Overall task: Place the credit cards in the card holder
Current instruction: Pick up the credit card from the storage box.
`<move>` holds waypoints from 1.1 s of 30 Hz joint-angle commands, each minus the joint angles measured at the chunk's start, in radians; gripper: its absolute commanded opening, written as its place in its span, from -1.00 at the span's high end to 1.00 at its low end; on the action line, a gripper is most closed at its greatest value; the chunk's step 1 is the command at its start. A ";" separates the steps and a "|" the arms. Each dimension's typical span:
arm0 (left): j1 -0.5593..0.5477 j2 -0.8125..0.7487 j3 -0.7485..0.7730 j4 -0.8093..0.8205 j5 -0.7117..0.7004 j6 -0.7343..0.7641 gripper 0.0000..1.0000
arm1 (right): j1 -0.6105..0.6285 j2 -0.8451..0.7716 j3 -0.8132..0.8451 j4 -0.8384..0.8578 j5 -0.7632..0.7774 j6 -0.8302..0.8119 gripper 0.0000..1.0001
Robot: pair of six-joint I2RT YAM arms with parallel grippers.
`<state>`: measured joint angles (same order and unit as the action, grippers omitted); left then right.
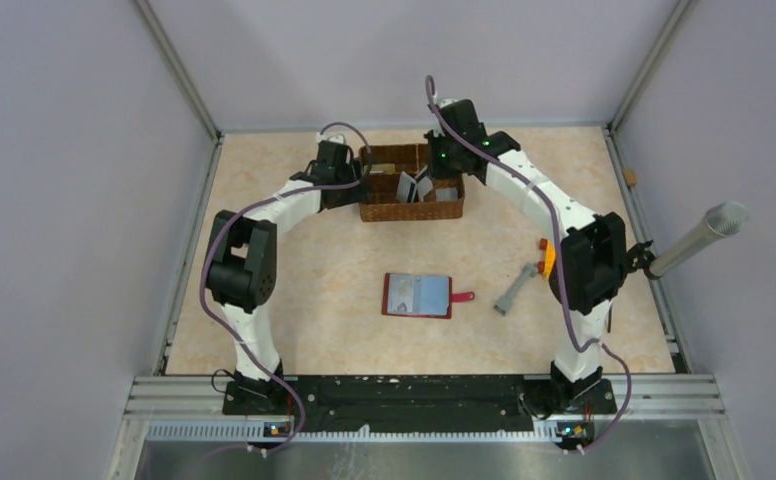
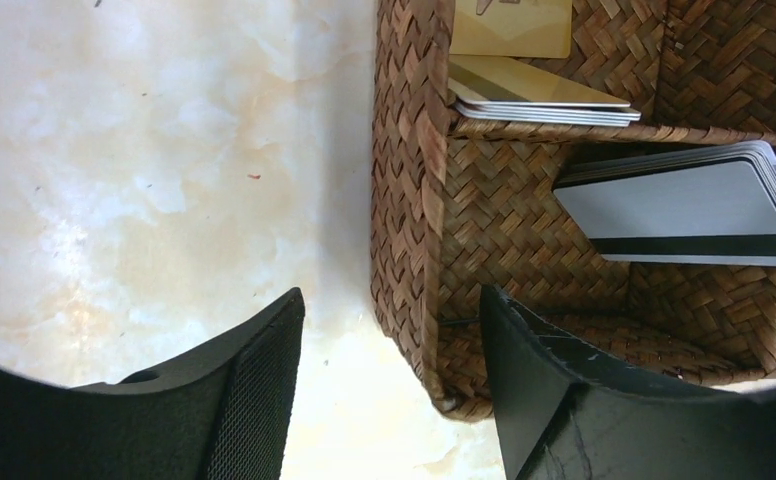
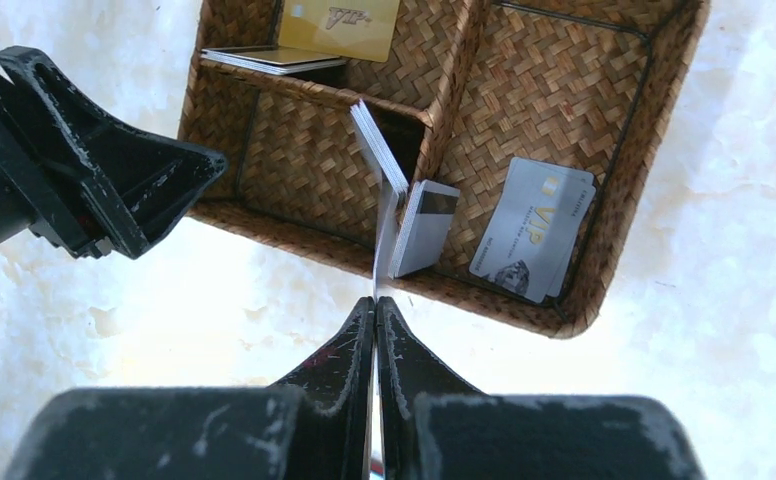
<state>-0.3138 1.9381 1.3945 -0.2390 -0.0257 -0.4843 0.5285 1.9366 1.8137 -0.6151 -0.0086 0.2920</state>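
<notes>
The card holder (image 1: 419, 295) lies open on the table centre, dark red with its snap tab to the right. The credit cards sit in a wicker basket (image 1: 411, 207): gold ones (image 3: 339, 25), a grey stack with a dark stripe (image 2: 684, 205), grey VIP cards (image 3: 534, 230), and a leaning stack (image 3: 424, 225). My right gripper (image 3: 376, 300) is shut on a thin white card (image 3: 380, 262), seen edge-on above the basket's near wall. My left gripper (image 2: 394, 295) is open and straddles the basket's left wall (image 2: 404, 200), one finger inside and one outside.
A grey tool (image 1: 514, 290) and an orange piece (image 1: 546, 257) lie right of the card holder. A metal cylinder (image 1: 699, 238) juts in from the right wall. My left gripper's finger (image 3: 114, 180) shows beside the basket in the right wrist view.
</notes>
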 commanded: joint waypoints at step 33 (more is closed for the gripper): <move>-0.273 -0.846 -0.603 0.027 0.957 0.161 -0.73 | 0.058 -0.590 -0.712 0.003 -0.958 -0.240 1.00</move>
<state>-0.5415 1.1271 0.8234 -0.1776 0.8120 -0.3443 0.5697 1.4113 1.1194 -0.6739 -0.7681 0.0772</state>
